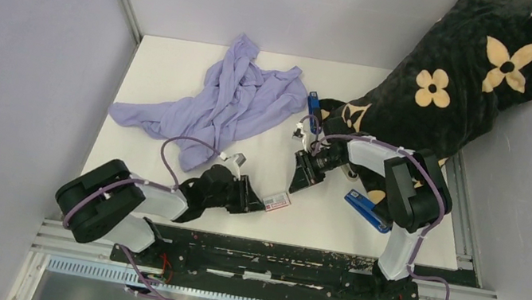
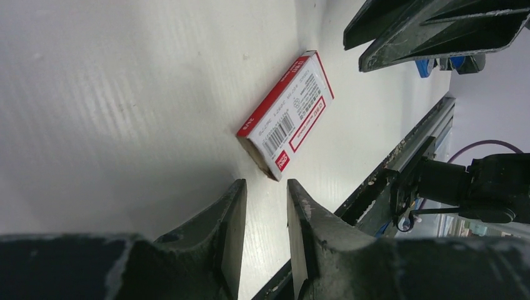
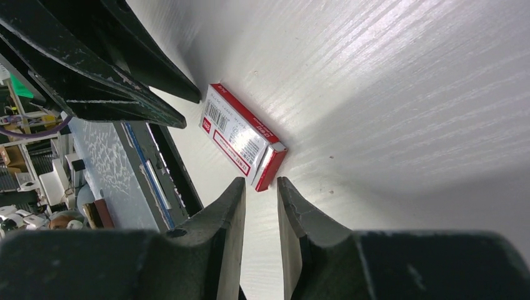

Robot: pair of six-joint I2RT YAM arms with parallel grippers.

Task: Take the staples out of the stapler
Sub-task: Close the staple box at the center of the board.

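A blue stapler [image 1: 366,210] lies at the table's front right, beside the right arm; a bit of it shows in the left wrist view [image 2: 451,62]. No silver staple strips can be made out. A small red-and-white cardboard box [image 1: 278,201] lies between the two grippers, and shows in both wrist views [image 2: 287,112] [image 3: 242,136]. My left gripper [image 2: 265,190] lies low just left of the box, jaws slightly apart and empty, and also shows from above [image 1: 254,196]. My right gripper [image 3: 259,187] points down at the box from the upper right, jaws slightly apart and empty, seen from above too [image 1: 296,183].
A crumpled lilac cloth [image 1: 226,99] lies at the back left. A black blanket with cream flowers [image 1: 468,77] covers the back right corner. A second small blue object [image 1: 313,111] lies by the blanket. The metal rail [image 1: 268,267] runs along the front edge.
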